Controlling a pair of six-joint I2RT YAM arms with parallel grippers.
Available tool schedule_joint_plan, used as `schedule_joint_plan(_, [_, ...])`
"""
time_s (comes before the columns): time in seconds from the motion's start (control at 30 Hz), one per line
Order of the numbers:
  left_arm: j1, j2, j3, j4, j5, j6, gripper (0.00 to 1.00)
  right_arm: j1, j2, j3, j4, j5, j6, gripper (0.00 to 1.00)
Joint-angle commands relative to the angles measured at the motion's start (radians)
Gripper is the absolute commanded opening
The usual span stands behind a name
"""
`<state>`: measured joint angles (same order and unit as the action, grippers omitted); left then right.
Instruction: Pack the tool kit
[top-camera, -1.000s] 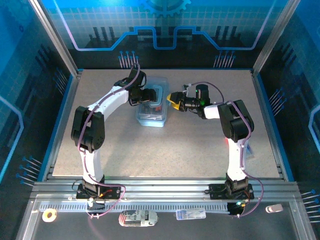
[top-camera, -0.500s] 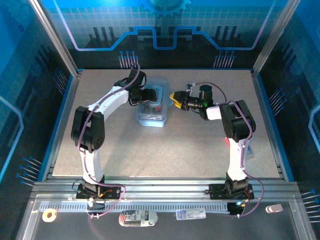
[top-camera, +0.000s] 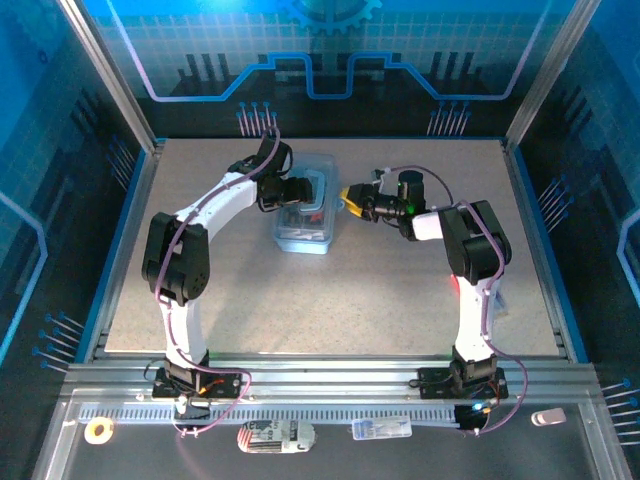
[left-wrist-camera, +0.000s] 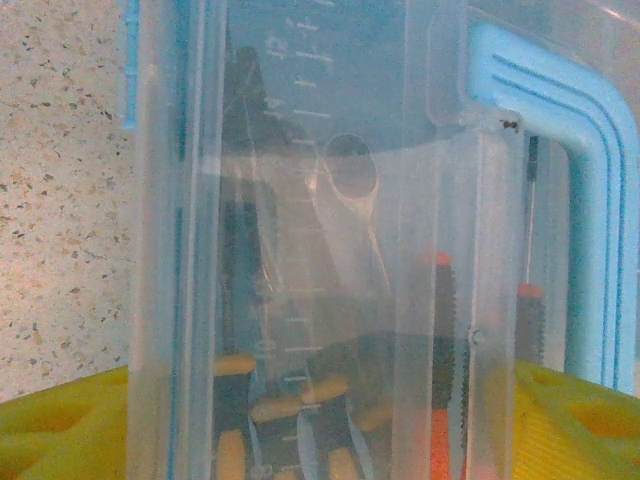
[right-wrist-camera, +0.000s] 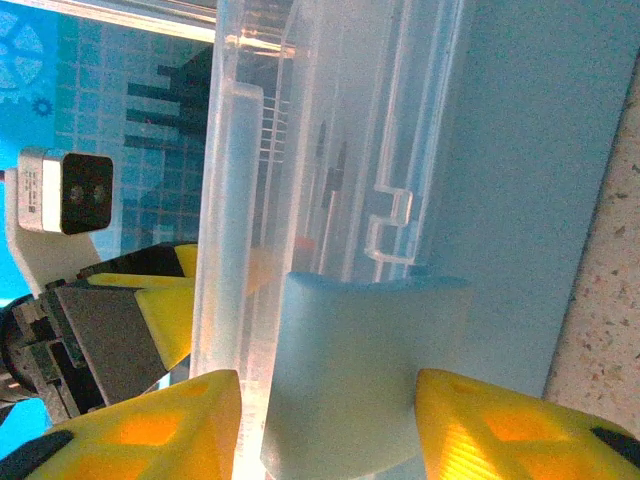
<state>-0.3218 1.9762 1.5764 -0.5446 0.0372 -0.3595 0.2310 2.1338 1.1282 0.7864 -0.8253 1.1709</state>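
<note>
The tool kit (top-camera: 303, 228), a translucent pale-blue box with its lid down, lies at the far middle of the table. Through its wall I see black screwdrivers with orange bands (left-wrist-camera: 250, 400), a red-handled one (left-wrist-camera: 440, 350) and a silvery tool (left-wrist-camera: 350, 175). My left gripper (top-camera: 293, 190) reaches in from the left. Its yellow fingers (left-wrist-camera: 60, 430) grip the left part of the box (left-wrist-camera: 300, 120). My right gripper (top-camera: 350, 200) comes from the right. Its fingers (right-wrist-camera: 170, 420) straddle the box's pale-blue latch (right-wrist-camera: 365, 340), with a thin gap on the left.
The box's blue handle (left-wrist-camera: 560, 120) runs along its right side in the left wrist view. Speckled grey tabletop (top-camera: 330, 300) spreads in front of the box. Blue walls (top-camera: 330, 60) fence the back and the sides. Small items (top-camera: 275, 436) lie on the rail shelf below the table's near edge.
My right gripper's jaws have narrowed around the latch, and its wrist has shifted slightly. The left arm and the box have not moved.
</note>
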Motion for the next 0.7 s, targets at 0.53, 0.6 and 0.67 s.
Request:
schedule_joint_plan(0.53, [-0.019,0.165,-0.107,-0.123,0.055,0.000,0.52,0.022,-0.011,0.015,0.020,0.015,0.020,0.50])
schedule_joint_plan(0.6, [-0.019,0.164,-0.108,-0.123,0.059,-0.003,0.52,0.024,-0.009,0.022,-0.024,0.024,-0.007,0.50])
schedule_joint_plan(0.67, [-0.019,0.165,-0.106,-0.123,0.057,-0.001,0.52,0.022,-0.003,0.028,-0.057,0.031,-0.031,0.50])
